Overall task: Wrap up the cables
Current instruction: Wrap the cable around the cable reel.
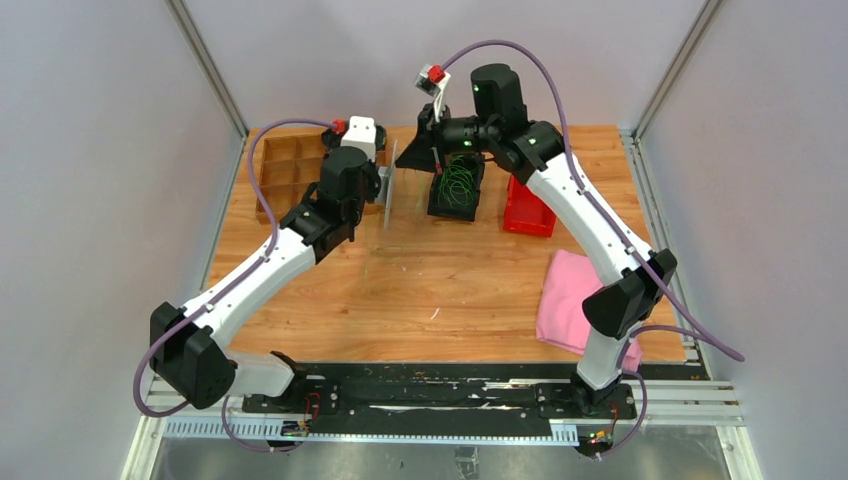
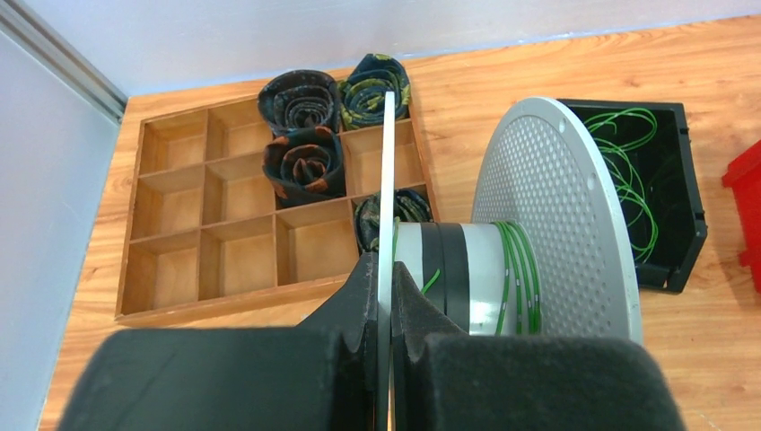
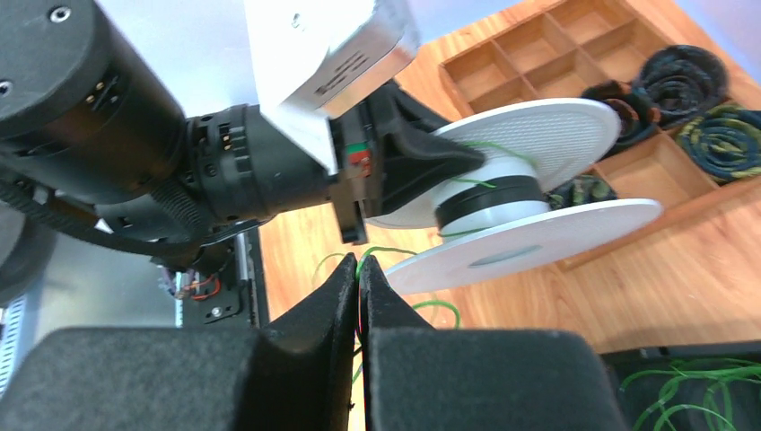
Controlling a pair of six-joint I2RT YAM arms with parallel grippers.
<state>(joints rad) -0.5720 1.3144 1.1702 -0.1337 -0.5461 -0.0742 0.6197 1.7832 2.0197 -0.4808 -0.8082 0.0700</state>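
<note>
My left gripper (image 2: 384, 278) is shut on the near flange of the grey spool (image 2: 552, 206) and holds it on edge above the table; in the top view the spool (image 1: 390, 185) is at the right edge of the wooden tray. A few turns of green cable (image 2: 516, 278) lie round its core. My right gripper (image 3: 359, 267) is shut on a thin green cable (image 3: 381, 250) that runs up to the spool (image 3: 529, 193). More green cable loops (image 1: 459, 183) lie in the black bin (image 1: 437, 205); they also show in the left wrist view (image 2: 628, 180).
A wooden compartment tray (image 2: 179, 242) at the back left holds rolled dark bundles (image 2: 303, 162). A red bin (image 1: 527, 213) stands right of the black bin. A pink cloth (image 1: 565, 295) lies at the right.
</note>
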